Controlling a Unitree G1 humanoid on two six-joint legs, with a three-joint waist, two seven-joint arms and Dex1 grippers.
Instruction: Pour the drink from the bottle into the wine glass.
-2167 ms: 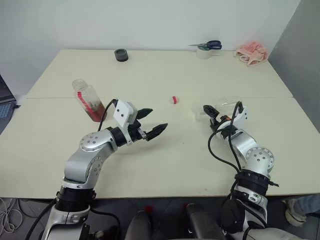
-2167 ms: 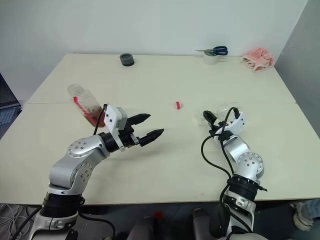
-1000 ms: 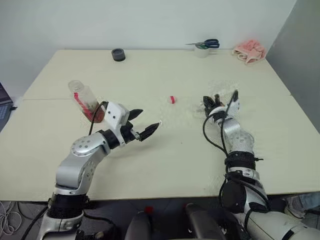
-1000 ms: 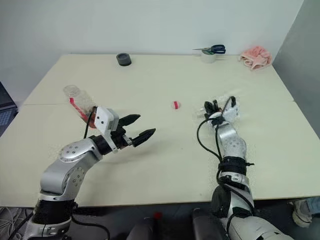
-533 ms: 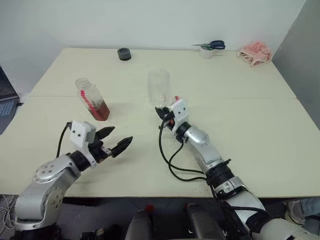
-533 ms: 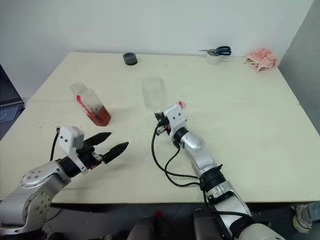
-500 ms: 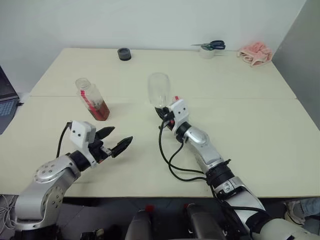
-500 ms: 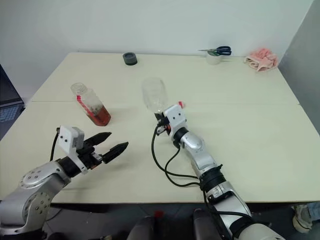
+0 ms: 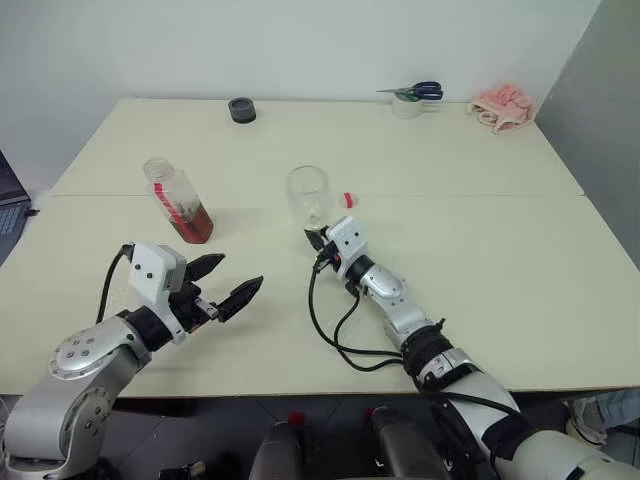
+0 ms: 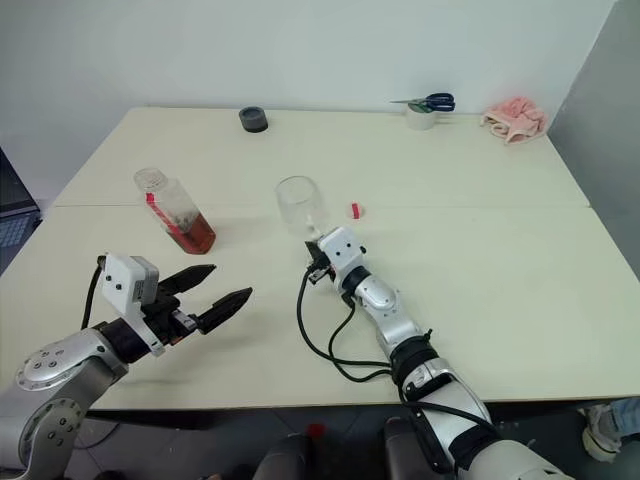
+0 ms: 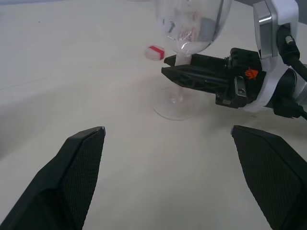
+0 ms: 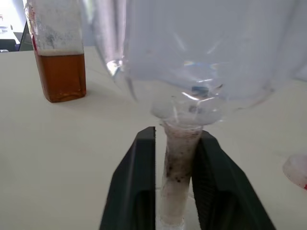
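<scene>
the bottle [image 9: 178, 201] is standing uncapped on the bench [image 9: 480, 250], left of the glass [image 9: 309, 196], leaning slightly, neck up, drink [image 9: 194, 222] low in it. the left gripper [image 9: 228, 283] is hovering in front of the bottle, jaws spread wide and empty. the glass is standing upright, stem vertical, bowl empty. the right gripper [image 12: 168, 191] is bracketing its stem, jaws narrow, seemingly just loosening. pouring is not begun; next the left gripper likely needs to seize the bottle.
</scene>
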